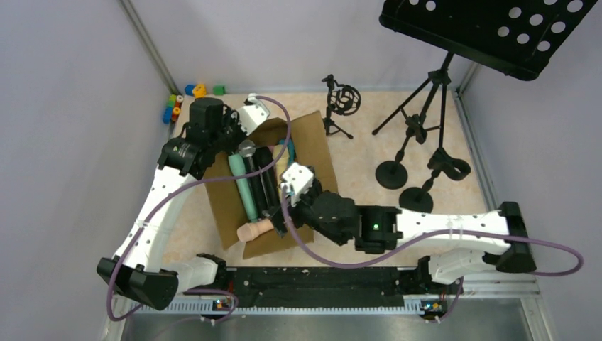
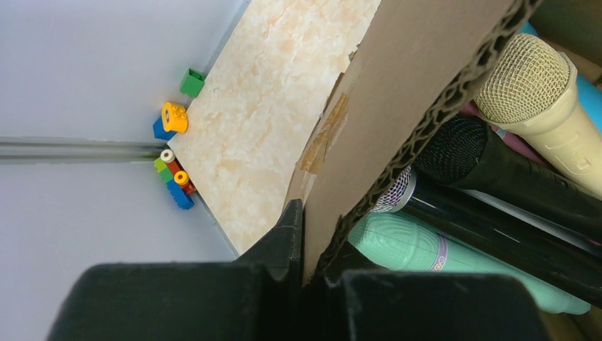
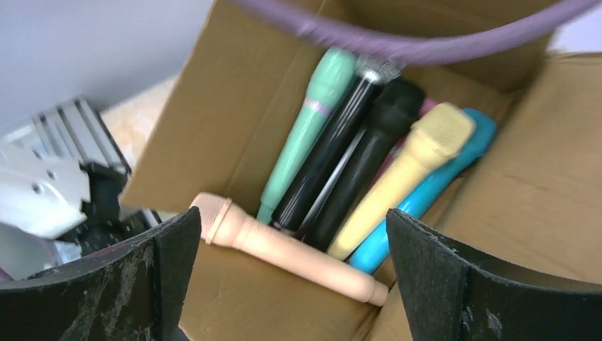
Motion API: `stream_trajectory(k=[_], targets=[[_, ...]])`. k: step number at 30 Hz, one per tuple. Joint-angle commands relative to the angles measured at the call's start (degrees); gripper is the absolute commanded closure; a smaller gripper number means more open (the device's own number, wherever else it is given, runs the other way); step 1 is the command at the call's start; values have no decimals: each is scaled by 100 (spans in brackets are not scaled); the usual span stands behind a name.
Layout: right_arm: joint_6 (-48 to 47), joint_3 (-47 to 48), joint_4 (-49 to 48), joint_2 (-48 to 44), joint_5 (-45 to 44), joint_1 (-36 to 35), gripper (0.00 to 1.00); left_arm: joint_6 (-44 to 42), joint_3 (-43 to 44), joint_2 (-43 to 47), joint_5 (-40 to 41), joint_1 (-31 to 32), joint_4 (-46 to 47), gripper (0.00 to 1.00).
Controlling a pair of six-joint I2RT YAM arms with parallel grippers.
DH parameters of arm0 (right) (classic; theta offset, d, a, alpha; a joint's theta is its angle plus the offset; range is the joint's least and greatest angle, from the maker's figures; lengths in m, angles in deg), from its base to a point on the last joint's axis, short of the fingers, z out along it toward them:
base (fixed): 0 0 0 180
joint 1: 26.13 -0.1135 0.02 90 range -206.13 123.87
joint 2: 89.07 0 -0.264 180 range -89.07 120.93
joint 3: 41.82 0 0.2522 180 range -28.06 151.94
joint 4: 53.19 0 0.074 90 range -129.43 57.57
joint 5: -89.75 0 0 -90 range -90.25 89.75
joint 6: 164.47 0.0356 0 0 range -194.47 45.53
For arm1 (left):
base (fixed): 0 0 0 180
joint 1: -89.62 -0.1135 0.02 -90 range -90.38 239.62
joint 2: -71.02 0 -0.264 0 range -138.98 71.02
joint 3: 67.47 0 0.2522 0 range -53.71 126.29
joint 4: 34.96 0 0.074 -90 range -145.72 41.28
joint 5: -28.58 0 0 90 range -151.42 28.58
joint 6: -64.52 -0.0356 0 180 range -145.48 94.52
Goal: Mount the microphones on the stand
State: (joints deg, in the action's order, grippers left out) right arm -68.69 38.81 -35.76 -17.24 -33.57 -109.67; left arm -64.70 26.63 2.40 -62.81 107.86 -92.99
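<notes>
Over in the far left corner of the table (image 1: 454,153) sits a little heap of toy blocks (image 1: 186,96). Next comes the left gripper (image 2: 302,234), its jaws pinched tight on the edge of a cardboard flap (image 2: 397,92) of the box (image 1: 312,142), which lies open on the left half of the table.

All the mics I can see are inside the box, all but one lying side by side lengthways with their heads at the far end. From the left there is the teal mic (image 3: 305,121), the glossy black mic (image 3: 334,156) with a silver mesh head, the matte black mic (image 3: 369,156), the yellow mic (image 3: 405,177) and the blue mic (image 3: 440,177). The peach mic (image 3: 284,249) lies crosswise at the near end, by their tails.

The right gripper (image 3: 291,284) hangs above that near end, jaws spread wide with nothing between them.

Further right stand a small tripod mount (image 1: 339,106) and two round-based stands (image 1: 392,172), both bare. A music stand (image 1: 497,28) rises at the far right.
</notes>
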Motion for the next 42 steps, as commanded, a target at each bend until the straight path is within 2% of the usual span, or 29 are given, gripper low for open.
stream_trajectory(k=[1,7,20,27,36,42], targets=[[-268,-203,-183,610,832,39,1,309,96,221,-174,57,237,100],[-259,-1084,-1012,792,1343,241,4,355,114,253,-170,61,141,100],[-699,-1663,-1141,1395,1450,348,4,319,224,118,-1,107,-72,100],[-1261,-1217,-1443,2045,1561,624,4,321,221,80,-24,117,-141,100],[-1798,-811,-1641,2165,2143,918,5,231,165,118,-68,123,-202,100],[-1723,-633,-1591,2182,3122,1105,7,187,93,130,-59,131,-176,100]])
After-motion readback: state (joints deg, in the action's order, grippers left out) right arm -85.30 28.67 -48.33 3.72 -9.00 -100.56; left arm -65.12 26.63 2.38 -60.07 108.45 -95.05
